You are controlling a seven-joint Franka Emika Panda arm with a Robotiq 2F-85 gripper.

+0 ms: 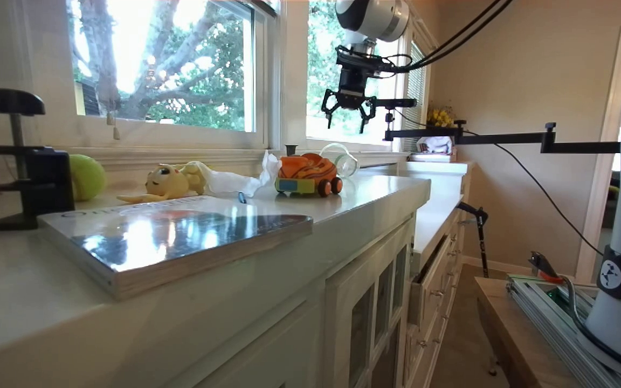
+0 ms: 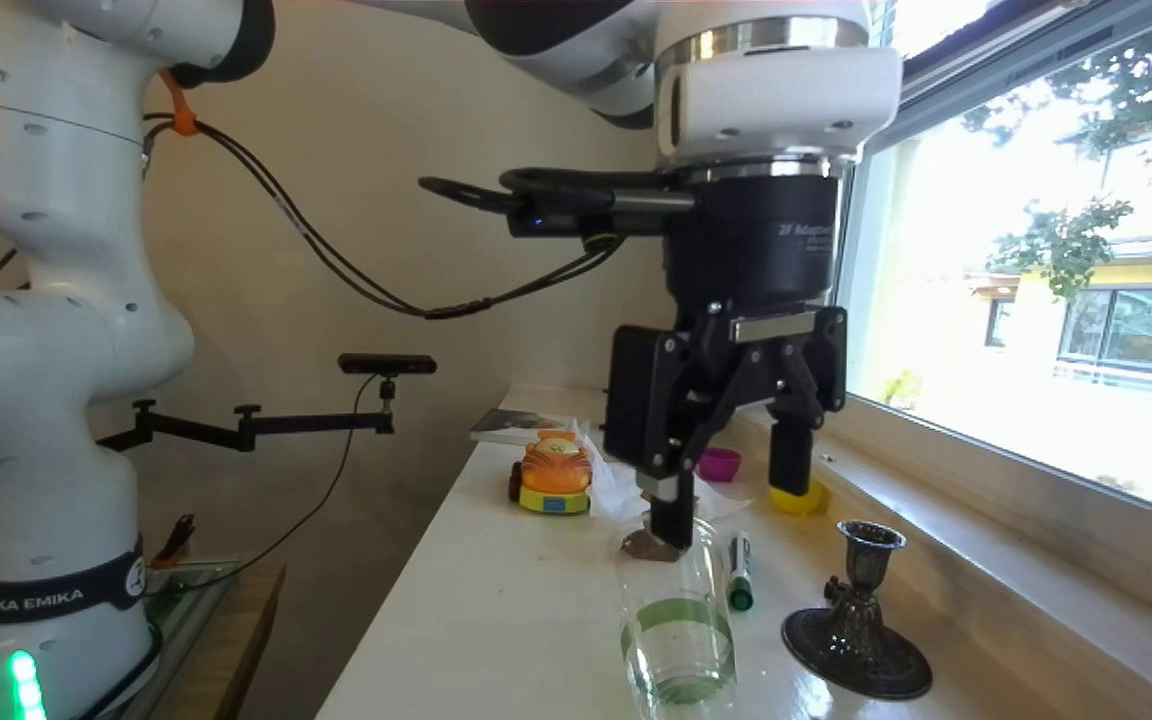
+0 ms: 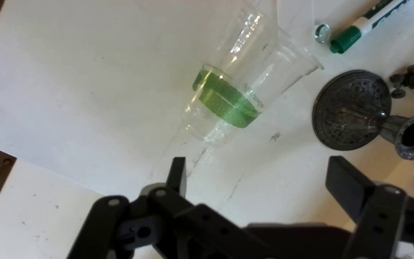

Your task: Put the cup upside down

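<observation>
The cup is transparent plastic with a green band. It lies on its side on the white counter. In the wrist view the cup [image 3: 234, 90] has its mouth toward the upper right and its base toward the lower left. The cup also shows in both exterior views [image 1: 347, 164] [image 2: 678, 640]. My gripper [image 3: 261, 180] is open with nothing between its fingers. It points down and is above the counter, beyond the base end of the cup in the wrist view. The gripper shows in both exterior views [image 1: 346, 125] [image 2: 732, 490], apart from the counter.
A dark metal candle holder [image 3: 350, 111] stands beside the cup, near the window sill. A green marker [image 3: 354, 34] and a glass bead [image 3: 322, 33] lie near the cup's mouth. An orange toy car [image 2: 554, 475], a yellow cup [image 2: 798, 498] and a book [image 1: 181, 231] are farther along the counter [image 2: 456, 600].
</observation>
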